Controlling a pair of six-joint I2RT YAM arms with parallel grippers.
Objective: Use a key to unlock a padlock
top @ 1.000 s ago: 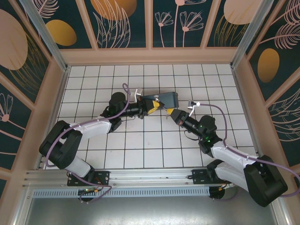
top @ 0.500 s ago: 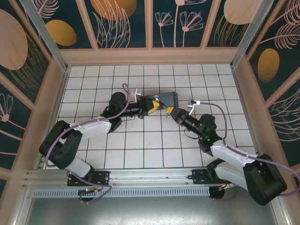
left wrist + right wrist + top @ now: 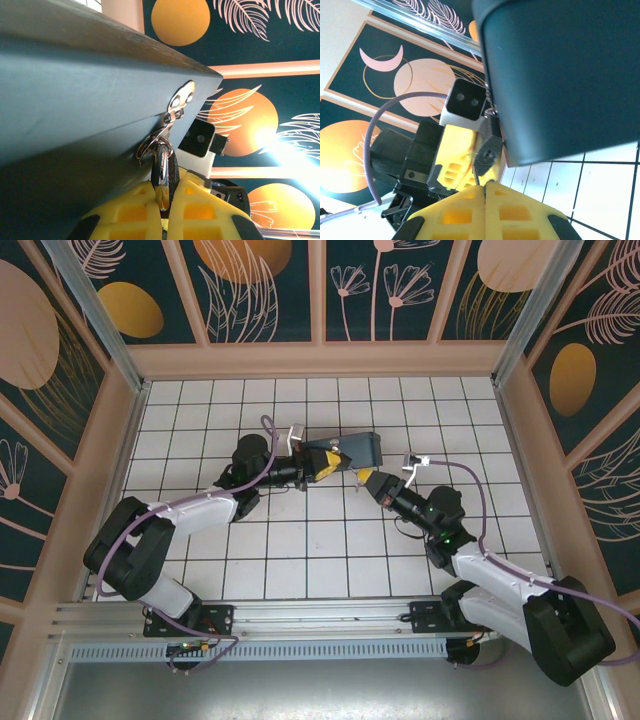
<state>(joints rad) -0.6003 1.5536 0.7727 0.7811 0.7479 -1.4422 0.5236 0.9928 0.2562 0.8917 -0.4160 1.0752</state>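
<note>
In the left wrist view my left gripper is shut on the small dark padlock. Its silver shackle hangs through the ring of a hasp on the dark blue box. In the right wrist view my right gripper is shut on the thin key. The key's tip points up at the padlock's keyhole face, touching or almost touching it. From above, the left gripper and right gripper face each other at the box's front edge.
The floor is white tile with dark grid lines, fenced by patterned walls and aluminium posts. The box is tilted, with one end lifted by the left gripper. A purple cable trails from each wrist.
The box and my left gripper have hardly moved. My right gripper with the key has hardly moved either.
</note>
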